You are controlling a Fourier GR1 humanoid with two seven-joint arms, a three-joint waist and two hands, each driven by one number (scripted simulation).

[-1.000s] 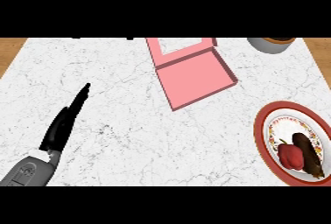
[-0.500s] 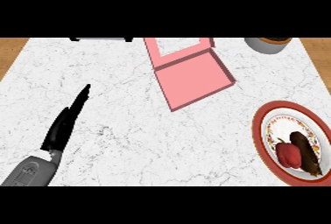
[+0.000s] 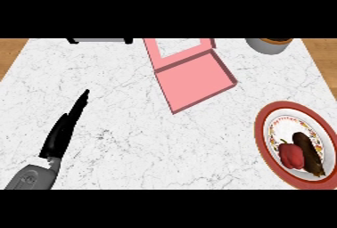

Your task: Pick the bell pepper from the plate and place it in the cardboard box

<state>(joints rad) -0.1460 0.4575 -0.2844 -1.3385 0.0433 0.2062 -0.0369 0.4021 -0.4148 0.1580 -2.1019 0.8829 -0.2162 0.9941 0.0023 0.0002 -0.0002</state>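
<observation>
From the head view, my left hand [image 3: 63, 128] lay low over the near left of the white marble counter [image 3: 164, 147]. It was released, with the fingers straight and together, seen edge-on and pointing toward the far right, and it held nothing. Its grey forearm [image 3: 31, 178] came in at the near left corner. The red bell pepper [image 3: 291, 154] sat on the plate [image 3: 266, 133], a round plate with a red rim and a patterned white centre at the near right of the counter, well apart from my left hand. A dark brown long thing [image 3: 309, 153] lay touching the pepper on its right side, and I could not tell what it was. The pink cardboard box [image 3: 197, 82] lay open near the far middle of the counter, turned at an angle, with its flap [image 3: 178, 46] toward the far edge and nothing showing inside. A grey bowl [image 3: 269, 45] stood at the far right edge, cut off by the view, and a dark flat thing [image 3: 99, 40] showed at the far left edge.
</observation>
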